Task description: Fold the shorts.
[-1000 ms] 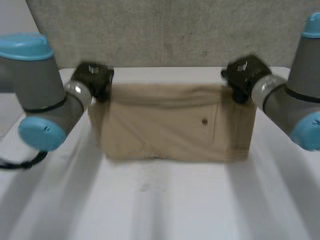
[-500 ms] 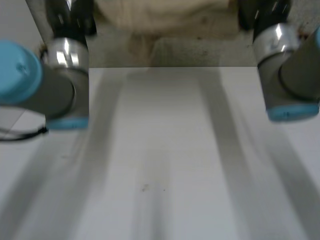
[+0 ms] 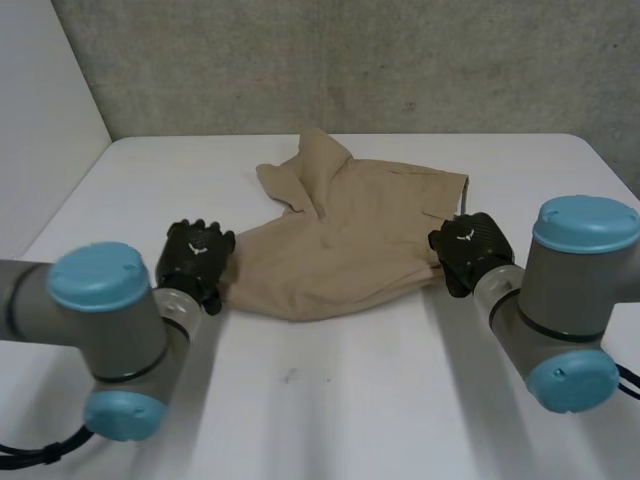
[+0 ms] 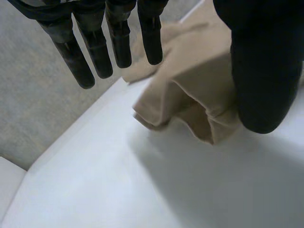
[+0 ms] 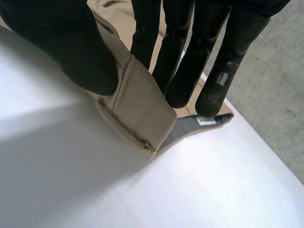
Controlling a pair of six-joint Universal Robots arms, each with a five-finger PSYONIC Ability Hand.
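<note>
Since soft, light and floppy, hold the tan shorts, lying rumpled in the middle of the counter, by the thick waistband, with the right robot hand pinched on one corner and the left robot hand spread apart beside the other edge.

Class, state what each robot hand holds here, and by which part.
Right hand pinches the shorts at the waistband edge; left hand is open, holding nothing.
</note>
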